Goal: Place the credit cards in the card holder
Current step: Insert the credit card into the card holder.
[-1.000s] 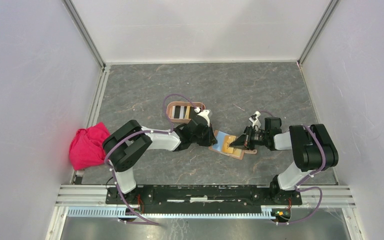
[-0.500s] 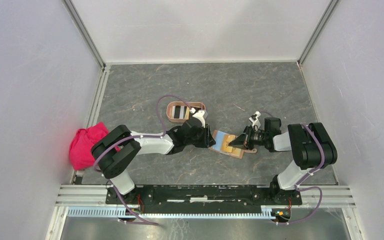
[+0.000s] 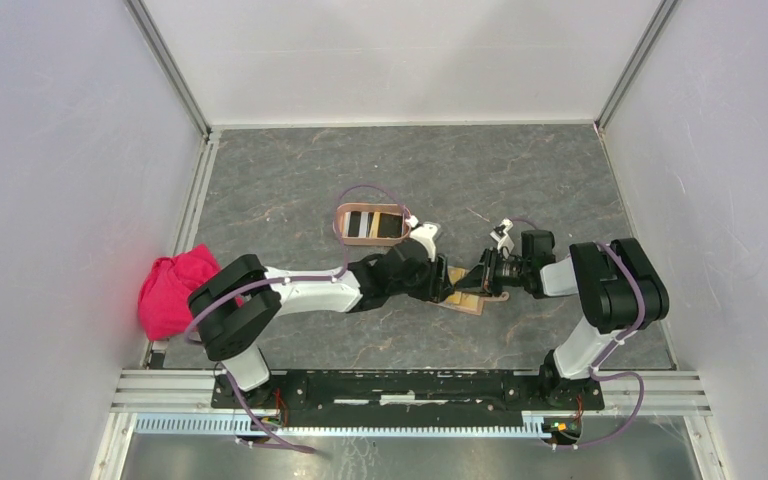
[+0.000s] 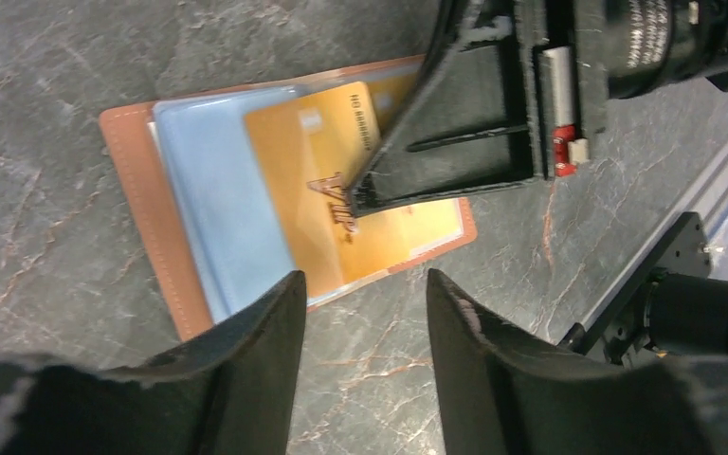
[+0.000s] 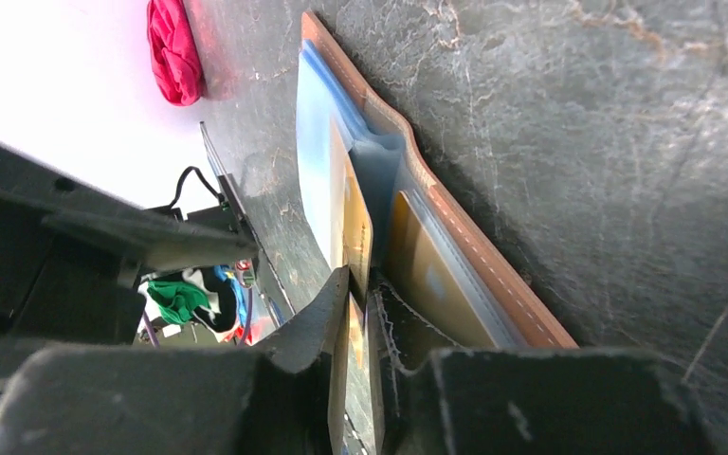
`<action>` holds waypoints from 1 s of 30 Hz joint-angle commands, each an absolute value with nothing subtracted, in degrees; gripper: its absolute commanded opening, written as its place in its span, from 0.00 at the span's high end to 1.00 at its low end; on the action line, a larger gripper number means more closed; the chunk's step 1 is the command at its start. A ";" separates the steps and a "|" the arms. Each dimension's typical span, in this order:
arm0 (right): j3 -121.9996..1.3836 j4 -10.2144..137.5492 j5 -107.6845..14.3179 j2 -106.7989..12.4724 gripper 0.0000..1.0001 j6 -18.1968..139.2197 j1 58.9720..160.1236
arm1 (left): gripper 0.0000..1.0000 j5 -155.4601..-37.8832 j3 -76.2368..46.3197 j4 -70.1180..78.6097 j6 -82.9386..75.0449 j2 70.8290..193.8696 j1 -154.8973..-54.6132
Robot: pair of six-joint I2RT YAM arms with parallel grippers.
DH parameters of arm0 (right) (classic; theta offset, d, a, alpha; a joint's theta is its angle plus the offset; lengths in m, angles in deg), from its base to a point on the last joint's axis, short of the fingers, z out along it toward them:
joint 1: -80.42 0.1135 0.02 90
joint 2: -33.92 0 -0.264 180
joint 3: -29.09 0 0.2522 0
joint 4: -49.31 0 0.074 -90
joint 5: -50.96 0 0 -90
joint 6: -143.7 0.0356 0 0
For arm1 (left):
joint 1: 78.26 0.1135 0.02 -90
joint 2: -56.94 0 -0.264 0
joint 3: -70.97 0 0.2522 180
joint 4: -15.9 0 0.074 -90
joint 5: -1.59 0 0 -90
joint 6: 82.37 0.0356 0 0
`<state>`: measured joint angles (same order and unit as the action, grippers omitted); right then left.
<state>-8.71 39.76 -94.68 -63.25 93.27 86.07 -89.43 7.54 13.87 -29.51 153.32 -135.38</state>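
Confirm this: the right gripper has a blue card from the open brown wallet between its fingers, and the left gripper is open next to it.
Wrong card. The right gripper has the orange card between its fingers, not a blue card; the right wrist view shows it. The rest stands.

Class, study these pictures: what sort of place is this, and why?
Likely a robotics lab test cell: the left arm and right arm bolted to a metal rail, white panel walls enclosing the grey table.

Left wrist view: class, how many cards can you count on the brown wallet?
2: an orange card overlapping the pale blue plastic sleeves under the right claw, and a second orange card behind that claw. Others may be hidden.
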 commanded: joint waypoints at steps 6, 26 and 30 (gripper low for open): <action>-10.68 41.80 -94.06 -63.71 0.81 90.33 86.45 | 0.11 -66.27 -3.57 -0.28 -23.04 158.20 -144.56; -11.13 42.89 -94.68 -63.95 0.81 89.83 86.43 | 0.00 -61.11 -12.92 -7.73 -21.40 167.35 -146.01; -11.14 42.98 -94.68 -63.90 0.81 89.72 86.46 | 0.00 -59.89 -14.33 -9.26 -21.92 169.46 -145.92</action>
<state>-9.95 43.00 -94.70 -63.55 91.28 86.07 -62.37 -11.74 -8.78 -23.33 167.31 -145.89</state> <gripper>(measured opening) 0.190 0.996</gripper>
